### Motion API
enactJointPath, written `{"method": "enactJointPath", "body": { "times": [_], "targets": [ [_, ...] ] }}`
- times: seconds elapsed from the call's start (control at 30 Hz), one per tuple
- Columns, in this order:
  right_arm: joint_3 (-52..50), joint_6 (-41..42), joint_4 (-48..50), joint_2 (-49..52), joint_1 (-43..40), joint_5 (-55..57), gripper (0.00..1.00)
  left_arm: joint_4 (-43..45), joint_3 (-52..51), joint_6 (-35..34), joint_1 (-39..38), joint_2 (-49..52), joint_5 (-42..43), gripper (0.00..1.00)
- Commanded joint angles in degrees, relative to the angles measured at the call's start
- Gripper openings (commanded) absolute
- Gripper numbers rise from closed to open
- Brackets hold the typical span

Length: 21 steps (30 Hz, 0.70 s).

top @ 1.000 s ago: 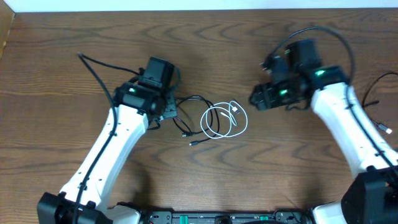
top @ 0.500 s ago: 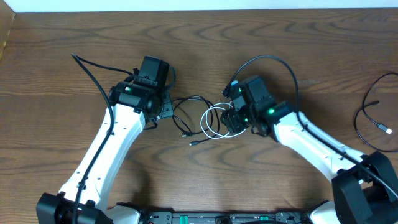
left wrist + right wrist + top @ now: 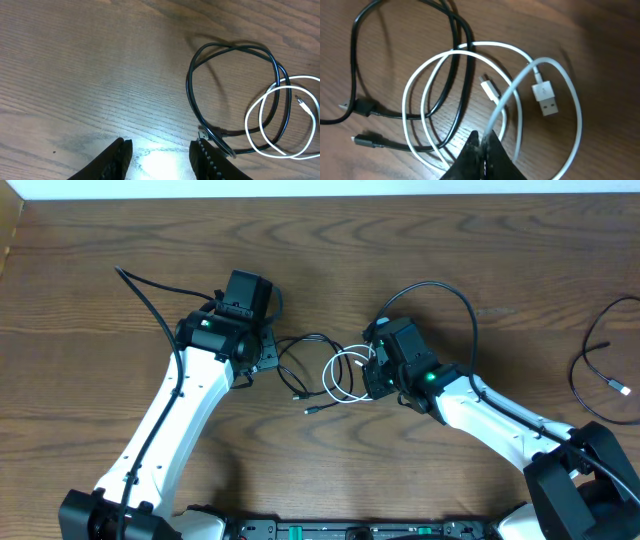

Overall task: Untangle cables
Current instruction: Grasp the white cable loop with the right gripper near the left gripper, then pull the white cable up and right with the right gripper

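A white cable (image 3: 547,62) lies coiled over a looped black cable (image 3: 454,55) at the table's middle. My right gripper (image 3: 484,139) is shut on a strand of the white cable, at the right side of the coil (image 3: 327,375). The white USB plug (image 3: 545,98) and small plug (image 3: 490,90) lie inside the coil. My left gripper (image 3: 161,150) is open over bare wood, left of the black loop (image 3: 220,45). Its right finger (image 3: 202,152) is beside the black cable's plug (image 3: 202,134). Overhead, the left gripper (image 3: 268,358) and right gripper (image 3: 372,376) flank the tangle.
Another thin black cable (image 3: 578,375) with a light plug lies apart near the table's right edge. Thick black wires arch off both arms. The wooden table (image 3: 320,260) stretches behind the tangle, with a white wall at its far edge.
The right arm swung in from the back right to the white coil and its gripper shut on a white strand. The left arm has hardly moved.
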Motion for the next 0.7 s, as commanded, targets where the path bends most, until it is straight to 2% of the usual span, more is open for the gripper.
{"method": "enactJointPath", "body": {
  "times": [0.0,0.1,0.23,0.33,0.5,0.67],
  "targets": [
    [-0.3,3.4,0.3,-0.2,0.2,1.4,0.01,-0.2,-0.3,-0.3,0.2,0.3,0.1,0.44],
    [0.1,3.3,0.9,-0.4,0.1,-1.4,0.01,-0.3,-0.3,-0.3,0.2,0.3,0.1,0.44],
    [2.9,-4.4,4.0,-1.7,-2.2,-19.9,0.01,-0.4,-0.3,-0.3,0.2,0.3,0.1,0.44],
    [6.0,-5.1,4.9,-3.3,-5.0,-28.7,0.01,-0.4,-0.3,-0.3,0.2,0.3,0.1,0.44],
    [12.2,-4.9,5.5,-7.3,-11.0,-36.3,0.01,-0.6,-0.3,-0.3,0.2,0.3,0.1,0.44],
    [16.7,-2.3,8.4,-12.5,-16.8,-38.5,0.01,-0.6,-0.3,-0.3,0.2,0.3,0.1,0.44]
  ]
}}
